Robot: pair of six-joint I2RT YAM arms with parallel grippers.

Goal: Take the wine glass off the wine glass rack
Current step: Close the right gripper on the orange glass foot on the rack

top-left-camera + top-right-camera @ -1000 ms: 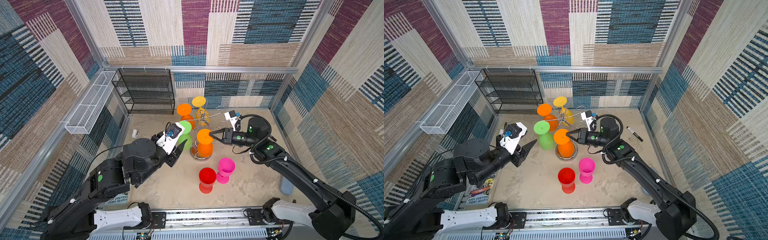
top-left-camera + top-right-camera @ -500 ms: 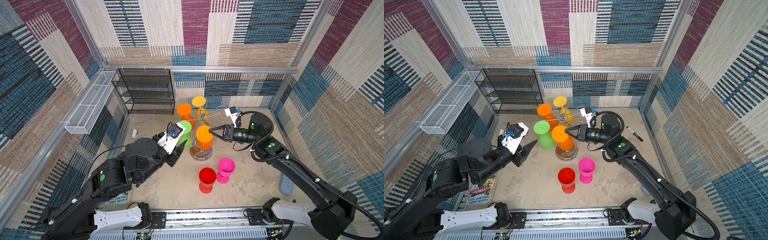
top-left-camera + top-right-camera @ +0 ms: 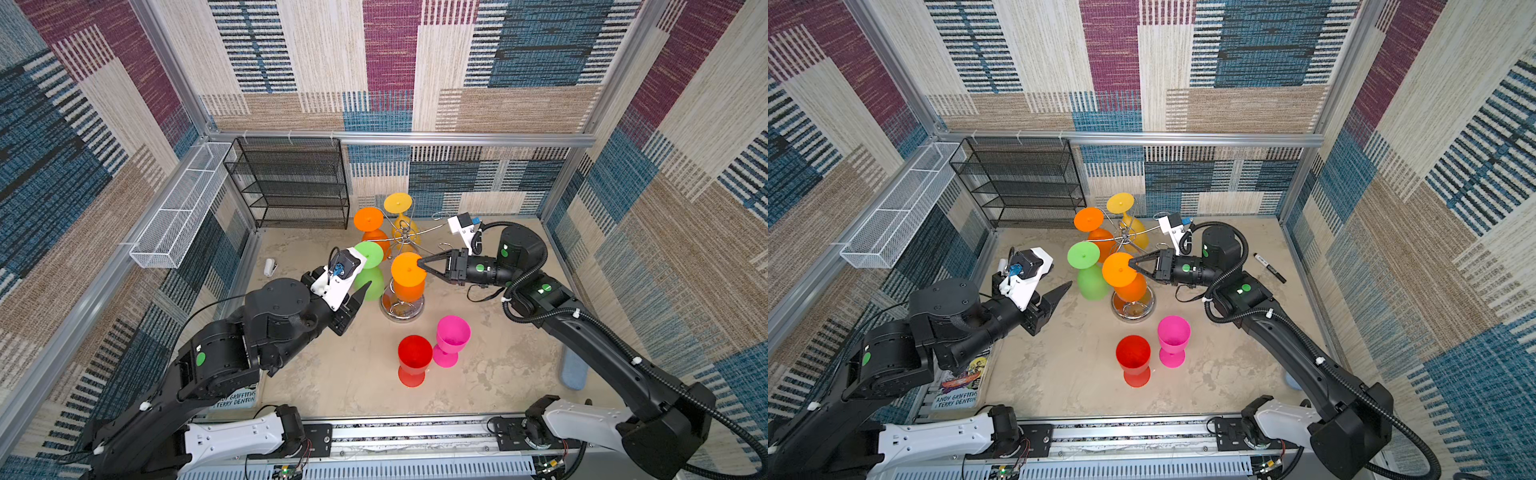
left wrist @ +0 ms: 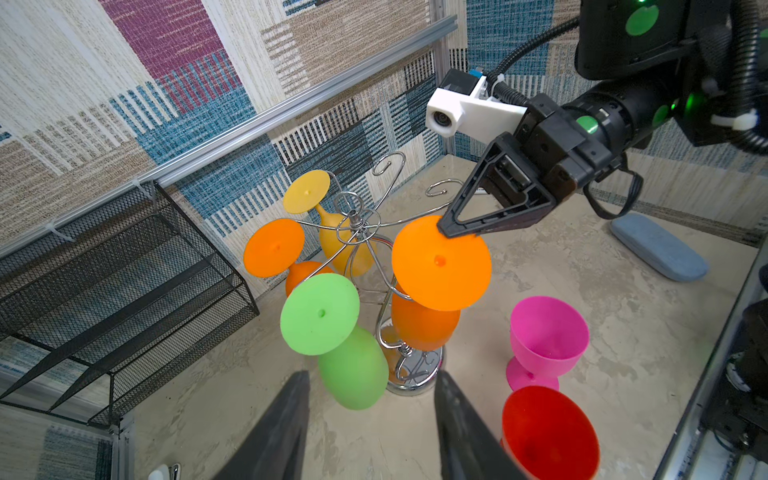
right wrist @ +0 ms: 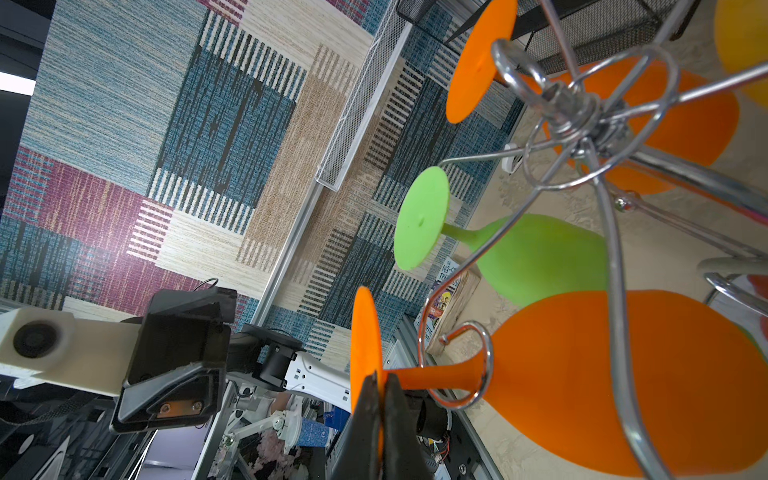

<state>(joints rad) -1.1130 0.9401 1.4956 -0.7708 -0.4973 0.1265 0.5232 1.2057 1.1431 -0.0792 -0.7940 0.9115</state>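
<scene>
Patchwork woven panels wall in a sandy worktop [image 3: 340, 374], and near its middle stands the wine glass rack [image 3: 402, 313], chrome, with four glasses hung bowl-down from its curled arms. Nearest the robot hangs the orange wine glass [image 3: 408, 270], and the right claw [image 3: 422, 263] is pressed together on the rim of its flat foot, a pinch on the thin edge only. In the right wrist view the stem [image 5: 440, 376] sits inside the wire curl [image 5: 489, 357], so the glass is not yet free of the rack. The left claw [image 3: 1054, 300] hangs half spread and empty near the green glass [image 3: 1091, 282], and nothing steadies the rack's base. That is where trouble looks likely: a pull off the line of the curl's opening would catch stem or foot on the wire and drag or tip the stand, setting the green glass swinging. An edge grip may also let the bowl pivot or slip out, and a drop would land by the red glass [image 3: 413, 357] and pink glass [image 3: 452, 332] standing just in front of the base
</scene>
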